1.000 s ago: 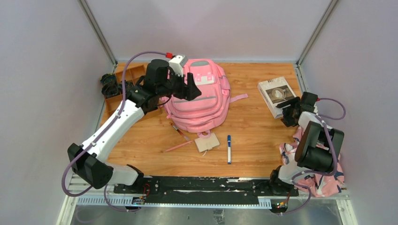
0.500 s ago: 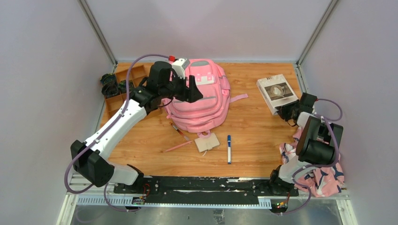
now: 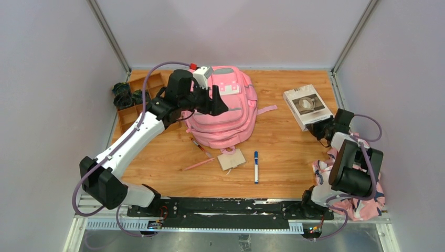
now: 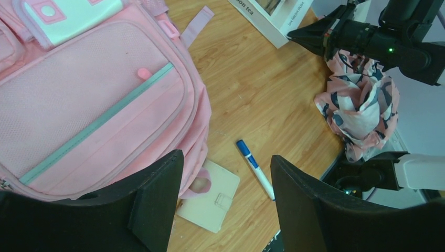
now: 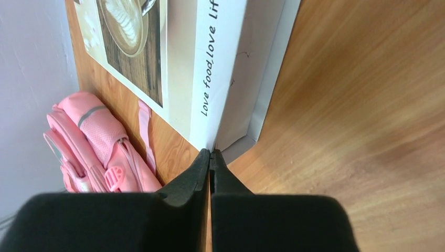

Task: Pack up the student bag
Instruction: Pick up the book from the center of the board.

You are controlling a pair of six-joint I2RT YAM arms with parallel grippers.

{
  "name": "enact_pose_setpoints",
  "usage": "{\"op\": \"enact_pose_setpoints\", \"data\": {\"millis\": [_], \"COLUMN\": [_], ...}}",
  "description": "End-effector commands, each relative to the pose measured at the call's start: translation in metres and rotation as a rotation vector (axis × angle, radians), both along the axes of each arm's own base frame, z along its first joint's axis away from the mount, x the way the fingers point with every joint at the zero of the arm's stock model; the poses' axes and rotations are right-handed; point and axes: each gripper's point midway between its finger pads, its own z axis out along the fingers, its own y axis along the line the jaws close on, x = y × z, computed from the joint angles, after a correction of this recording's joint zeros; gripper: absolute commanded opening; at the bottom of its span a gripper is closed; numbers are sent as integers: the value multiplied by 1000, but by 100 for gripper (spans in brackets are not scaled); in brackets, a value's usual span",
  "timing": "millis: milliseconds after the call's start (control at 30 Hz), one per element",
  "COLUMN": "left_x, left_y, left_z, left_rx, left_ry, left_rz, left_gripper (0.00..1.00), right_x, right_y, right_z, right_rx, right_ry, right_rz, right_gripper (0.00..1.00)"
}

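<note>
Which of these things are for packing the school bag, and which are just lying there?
For the job:
- student bag
- probably going inside: book, blue marker, small notebook, pink pencil, thin pen

Just lying about, I think:
- wooden tray
- floral cloth

A: Overhead, the left gripper (image 3: 219, 101) and its arm cover the student bag's (image 3: 231, 123) upper-left side and part of the wooden tray (image 3: 126, 118).
B: Dark bundle (image 3: 122, 94) beside that tray, too small to name!
A: Right wrist view: the book (image 5: 210, 63) runs off the top edge, and the near wood blurs.
B: Whether the right gripper (image 5: 210, 153) pinches its corner, can't tell.
</note>
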Motion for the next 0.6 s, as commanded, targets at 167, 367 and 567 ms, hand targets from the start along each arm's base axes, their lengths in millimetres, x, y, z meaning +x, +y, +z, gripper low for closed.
{"op": "enact_pose_setpoints", "data": {"millis": [167, 367, 567], "left_x": [-5, -9, -4], "left_y": [-20, -38, -52], "left_z": [13, 9, 0], "left_rx": [-74, -119, -154], "left_ry": [14, 68, 141], "left_rz": [-57, -103, -124], "left_gripper": [68, 75, 76], "right_x": [-30, -45, -58], "right_y": [29, 53, 66], "right_z": [18, 60, 127], "right_rx": [33, 78, 28], "right_ry": [-69, -211, -408], "right_rz": [117, 185, 232], "right_gripper": [0, 0, 0]}}
